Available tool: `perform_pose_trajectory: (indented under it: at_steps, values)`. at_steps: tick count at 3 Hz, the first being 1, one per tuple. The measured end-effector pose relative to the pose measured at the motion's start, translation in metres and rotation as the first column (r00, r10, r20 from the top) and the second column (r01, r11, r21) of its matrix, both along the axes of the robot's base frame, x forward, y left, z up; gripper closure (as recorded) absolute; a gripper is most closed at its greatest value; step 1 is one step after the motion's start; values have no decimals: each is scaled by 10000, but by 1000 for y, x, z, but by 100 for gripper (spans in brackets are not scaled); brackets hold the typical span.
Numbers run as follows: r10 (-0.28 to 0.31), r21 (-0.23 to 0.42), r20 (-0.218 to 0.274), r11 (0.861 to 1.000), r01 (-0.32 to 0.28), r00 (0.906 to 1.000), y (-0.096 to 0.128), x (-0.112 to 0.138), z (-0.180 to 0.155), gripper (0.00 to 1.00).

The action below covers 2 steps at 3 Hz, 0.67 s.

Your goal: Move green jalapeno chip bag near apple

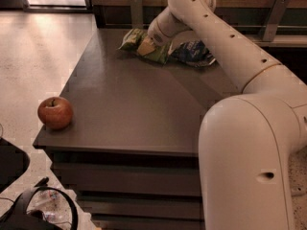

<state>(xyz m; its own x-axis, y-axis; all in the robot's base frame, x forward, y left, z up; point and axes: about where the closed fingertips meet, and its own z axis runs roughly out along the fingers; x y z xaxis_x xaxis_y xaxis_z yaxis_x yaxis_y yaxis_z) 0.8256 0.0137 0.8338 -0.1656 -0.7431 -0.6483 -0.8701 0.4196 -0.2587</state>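
Your gripper (152, 41) is down on the green jalapeno chip bag (133, 39) at the table (134, 104) far edge; gripping or not, can't tell. The apple (55, 113) sits at the table's near-left corner. The blue chip bag (192, 53) is also at the far edge.

You see dim, warm light, with daylight glare on the floor (43, 37) at the upper left. The gripper (153, 38), at upper centre, lies in soft shadow.

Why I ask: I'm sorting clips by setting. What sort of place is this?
Probably an office break area: a dark counter on speckled floor, an apple and a blue chip bag. The gripper is at the green jalapeno chip bag, far end.
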Motion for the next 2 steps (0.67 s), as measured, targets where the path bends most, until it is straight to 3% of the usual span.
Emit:
perform_pose_trajectory:
  at_steps: [2]
  values:
    - [2, -1, 0, 10000, -2, 10000, 0, 0, 1, 100]
